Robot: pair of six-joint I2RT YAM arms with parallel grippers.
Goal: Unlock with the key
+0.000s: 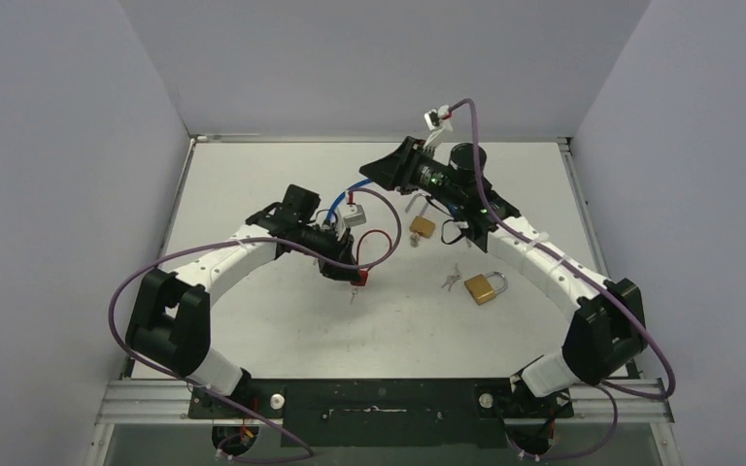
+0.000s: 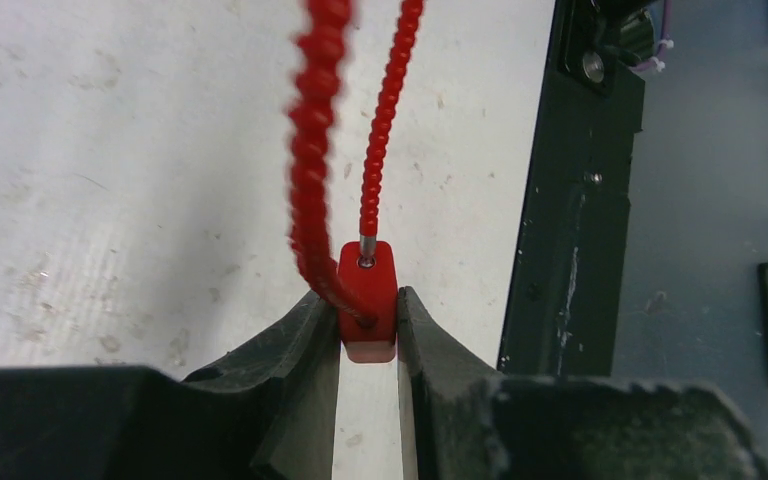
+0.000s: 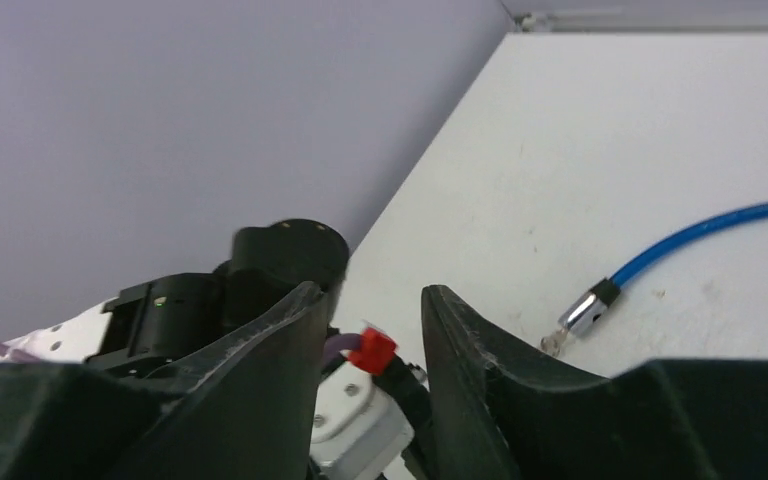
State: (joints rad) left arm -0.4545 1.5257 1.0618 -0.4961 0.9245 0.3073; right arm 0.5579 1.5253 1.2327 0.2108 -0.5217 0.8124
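Keys (image 1: 450, 282) overhead only; left tool (image 2: 365, 300) pinches red block (image 2: 367, 272).

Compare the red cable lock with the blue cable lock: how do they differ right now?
The red cable lock is pinched between the fingers of the left gripper. The blue cable lock lies ungripped on the table. The red one has a red body, the blue one a silvery body. Both ends of the red cable meet its body, while the blue cable's metal tip lies loose. Both use a flexible cable as a shackle.
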